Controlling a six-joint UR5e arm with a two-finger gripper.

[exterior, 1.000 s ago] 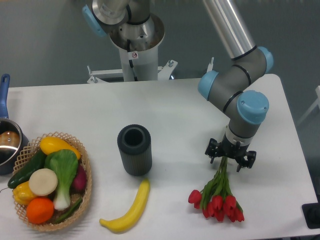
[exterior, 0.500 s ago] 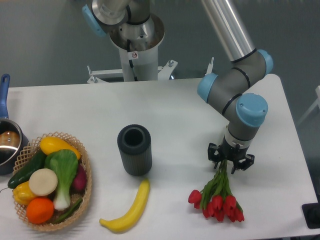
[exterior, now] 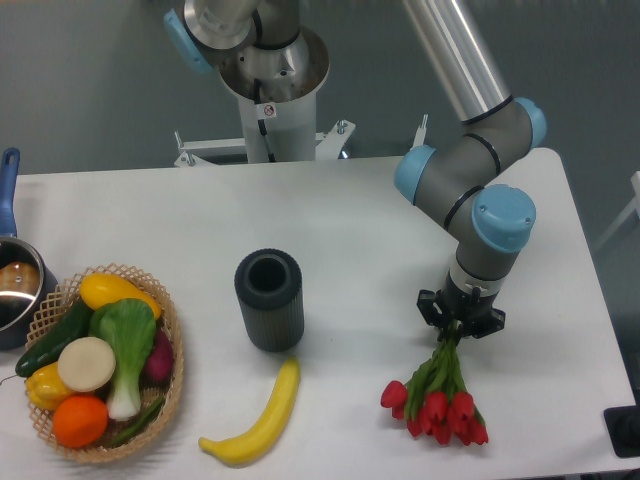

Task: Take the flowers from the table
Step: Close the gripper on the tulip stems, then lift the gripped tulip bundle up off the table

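The gripper [exterior: 461, 324] appears clamped on the stems of the flowers [exterior: 440, 395] (blooms toward lower right of frame), long axis running downward.

Far wall [exterior: 90, 90]: plain grey-blue, evenly lit, unmarked. A second robot arm stands at the far side on a white metal base frame [exterior: 215, 148]. Right, a pale object [exterior: 634, 195] shows at the frame edge; identity undetermined. Floor not discernible.
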